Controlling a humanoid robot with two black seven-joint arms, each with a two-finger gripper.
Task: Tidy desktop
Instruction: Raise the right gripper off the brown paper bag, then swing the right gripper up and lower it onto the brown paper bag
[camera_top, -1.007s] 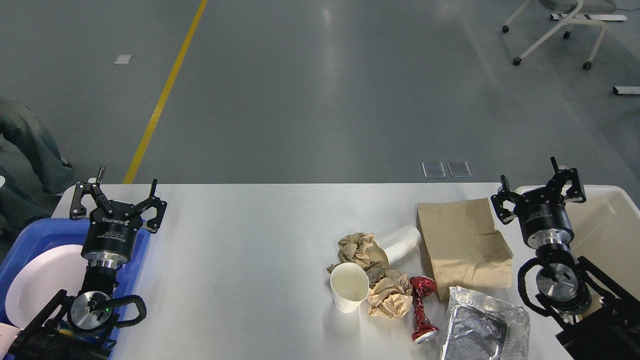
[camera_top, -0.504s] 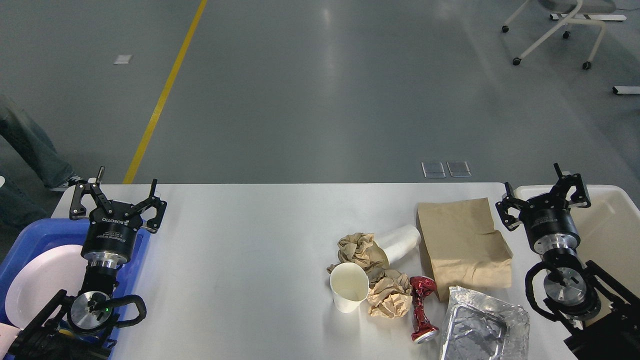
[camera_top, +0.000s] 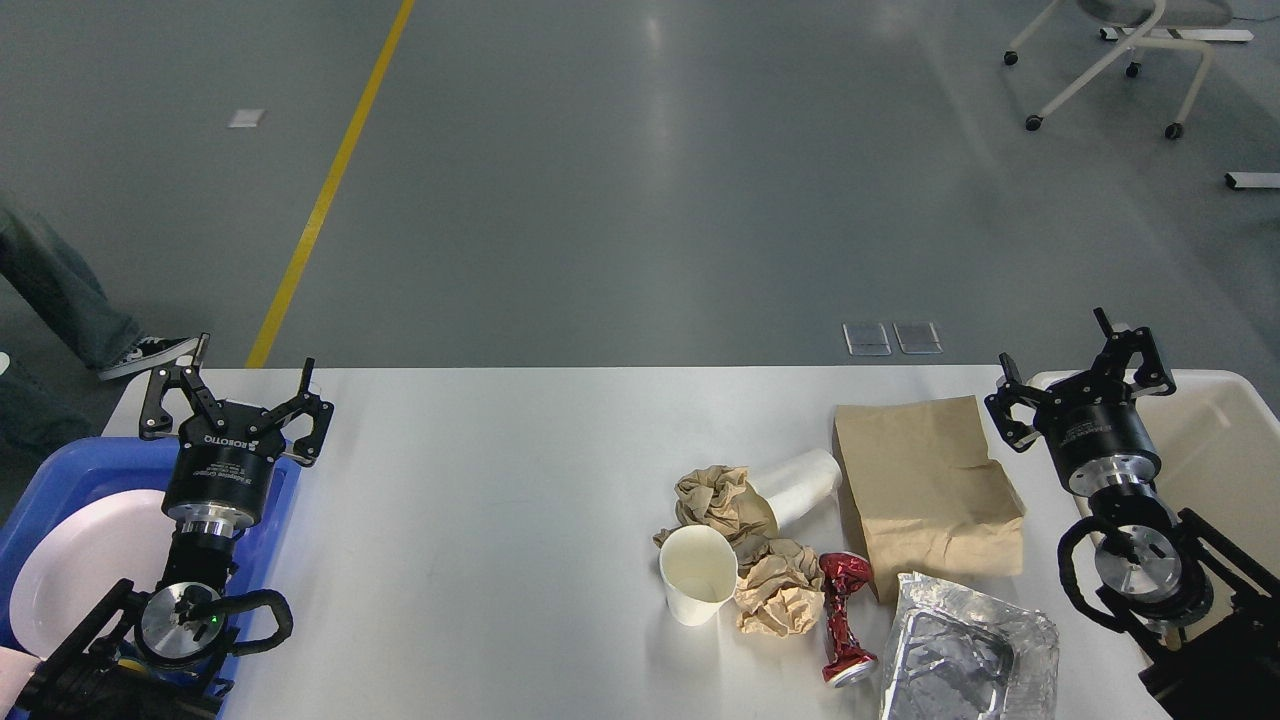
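Litter on the bench (camera_top: 480, 500) is sitting right of centre, nearer our right pincer (camera_top: 1078, 380).

We are seeing the brown paper bag (camera_top: 925, 490) lying just left of that released, empty pincer, long axis running away from us; the left pincer (camera_top: 235, 385) is hanging released, well apart. Since a second ago the right pincer is drifting slightly right.
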